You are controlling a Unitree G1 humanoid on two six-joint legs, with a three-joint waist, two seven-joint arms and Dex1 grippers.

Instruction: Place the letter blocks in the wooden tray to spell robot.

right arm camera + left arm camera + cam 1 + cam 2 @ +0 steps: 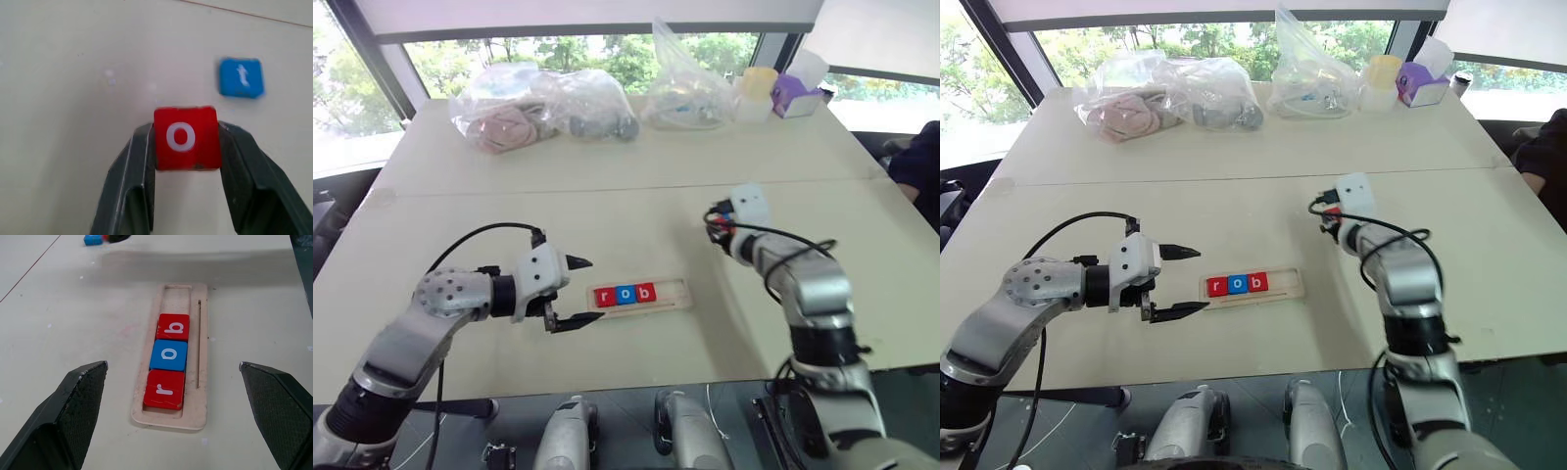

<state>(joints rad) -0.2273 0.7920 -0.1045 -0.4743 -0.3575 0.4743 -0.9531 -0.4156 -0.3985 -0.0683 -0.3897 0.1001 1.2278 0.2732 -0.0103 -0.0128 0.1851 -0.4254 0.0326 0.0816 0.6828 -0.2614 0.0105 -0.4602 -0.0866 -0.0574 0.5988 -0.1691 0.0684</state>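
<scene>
We see the wooden tray (193, 401) lying on the pale table (636, 196), with three letter blocks in its groove: a red r (165, 389), a blue o (168, 355) and a red b (173, 327), touching one another; the other end of the groove is bare. The right gripper (186, 142) is clenched on a red o block (185, 138), above the table. A blue t block (241, 77) lies flat on the table beyond it, a little blurred. The left gripper (576, 292) hangs released, fingers wide apart, just beside the tray's r end. At the table's far edge we notice plastic bags (543, 108); what they contain is hard to make out.
</scene>
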